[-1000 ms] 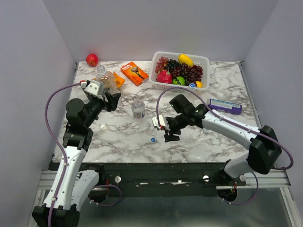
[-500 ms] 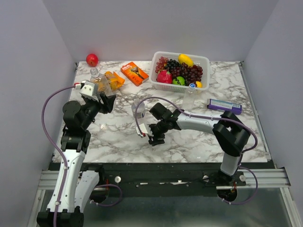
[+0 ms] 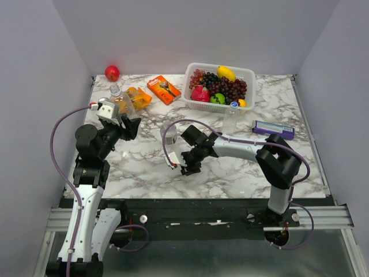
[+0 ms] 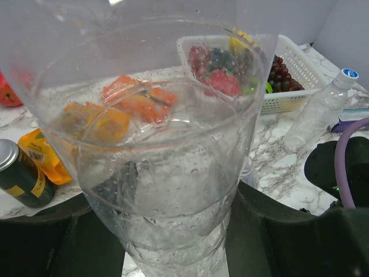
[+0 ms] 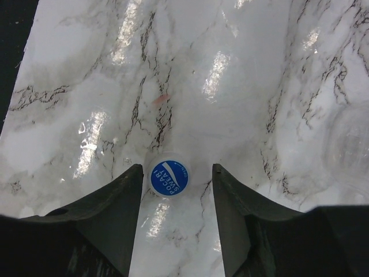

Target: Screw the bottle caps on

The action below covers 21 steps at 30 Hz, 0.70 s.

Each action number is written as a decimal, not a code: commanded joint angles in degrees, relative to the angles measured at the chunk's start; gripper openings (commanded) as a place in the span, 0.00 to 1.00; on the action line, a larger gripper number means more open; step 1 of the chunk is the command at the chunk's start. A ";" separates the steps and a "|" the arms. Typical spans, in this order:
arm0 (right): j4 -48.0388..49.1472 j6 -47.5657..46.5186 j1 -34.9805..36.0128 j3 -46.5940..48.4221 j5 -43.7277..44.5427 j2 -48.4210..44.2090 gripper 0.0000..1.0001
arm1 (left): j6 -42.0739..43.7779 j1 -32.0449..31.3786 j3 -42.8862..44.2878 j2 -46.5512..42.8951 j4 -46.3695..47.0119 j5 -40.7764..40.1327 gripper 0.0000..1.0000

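Note:
My left gripper (image 3: 128, 120) is shut on a clear bottle (image 3: 119, 99), lifted and tilted, its open neck toward the back left. In the left wrist view this bottle (image 4: 167, 173) fills the frame between the dark fingers (image 4: 277, 231). My right gripper (image 3: 187, 167) is open and low over the table. A blue bottle cap (image 5: 169, 178) lies flat on the marble between its fingers (image 5: 109, 213), nearer the left one. A second uncapped bottle (image 3: 169, 133) stands mid-table. A third bottle (image 3: 230, 120) with a blue cap (image 3: 234, 105) stands by the basket.
A white basket (image 3: 189, 95) of fruit stands at the back. An orange box (image 3: 163, 88), an orange pouch (image 3: 139, 97) and a red apple (image 3: 112, 73) lie at the back left. A purple box (image 3: 274, 129) is at the right. A dark can (image 4: 20, 173) stands near the pouch.
My right arm swung left and came down with its open fingers around the blue cap. My left gripper shifted slightly left and toward the front with the bottle in it.

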 commanded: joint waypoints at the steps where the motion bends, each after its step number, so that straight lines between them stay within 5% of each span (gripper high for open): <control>1: -2.26 -2.14 0.48 1.27 1.08 1.98 0.55 | -0.32 0.42 -0.53 -0.49 0.38 2.17 0.00; 10: -3.40 -2.76 0.48 2.68 2.92 3.66 0.36 | -0.32 0.51 -1.05 -0.05 0.73 2.87 0.00; 15: -8.22 -0.22 -0.04 1.80 2.85 -4.41 0.26 | 1.96 -0.45 -2.11 0.92 4.41 10.34 0.00; 21: -26.94 13.39 -8.12 12.33 -8.30 -20.86 0.25 | 10.22 -15.73 -4.39 2.68 8.62 12.90 0.00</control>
